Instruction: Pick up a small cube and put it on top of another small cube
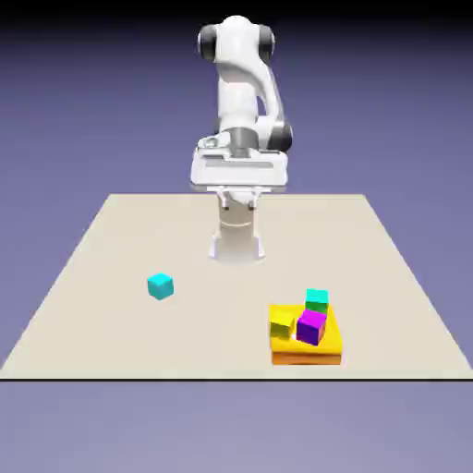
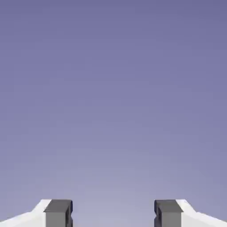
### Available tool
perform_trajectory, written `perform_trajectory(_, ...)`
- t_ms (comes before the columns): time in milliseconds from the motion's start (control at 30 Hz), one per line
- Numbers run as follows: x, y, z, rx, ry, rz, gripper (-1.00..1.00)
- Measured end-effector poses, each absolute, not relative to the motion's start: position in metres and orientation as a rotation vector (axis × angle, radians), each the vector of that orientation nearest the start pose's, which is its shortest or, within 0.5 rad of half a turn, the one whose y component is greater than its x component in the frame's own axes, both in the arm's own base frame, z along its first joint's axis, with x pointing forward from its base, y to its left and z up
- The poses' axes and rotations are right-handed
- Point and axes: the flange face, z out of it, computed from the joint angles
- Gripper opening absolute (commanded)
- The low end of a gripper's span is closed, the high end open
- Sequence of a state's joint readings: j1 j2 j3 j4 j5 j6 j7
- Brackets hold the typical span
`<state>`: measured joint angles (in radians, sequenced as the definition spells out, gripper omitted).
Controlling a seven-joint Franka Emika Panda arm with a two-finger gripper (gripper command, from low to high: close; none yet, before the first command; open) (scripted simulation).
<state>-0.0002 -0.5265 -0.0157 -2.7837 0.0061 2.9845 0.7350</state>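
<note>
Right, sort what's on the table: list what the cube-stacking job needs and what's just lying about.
For the job:
cyan cube, alone on the table
gripper, open, holding nothing
any one of the other small cubes could be the base; which one can't be told

Lying about:
orange slab under the teal cube, yellow cube and purple cube

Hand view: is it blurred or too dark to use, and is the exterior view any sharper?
Hand view: evenly lit and sharp, but only backdrop shows between the open gripper tips. Exterior view: soft, no glare; the cyan cube casts almost no shadow on the table.
</note>
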Motion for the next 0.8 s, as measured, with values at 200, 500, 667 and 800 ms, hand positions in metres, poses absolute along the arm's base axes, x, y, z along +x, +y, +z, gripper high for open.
perform_trajectory(200,0.431,-0.068,0.383,-2.657,1.27,-0.524,0.0)
perform_trajectory(500,0.433,-0.163,0.28,-2.657,1.602,0.224,0.0)
perform_trajectory(667,0.412,-0.212,0.226,-2.545,1.734,0.654,0.0)
perform_trajectory(800,0.387,-0.248,0.187,-2.401,1.809,0.987,0.0)
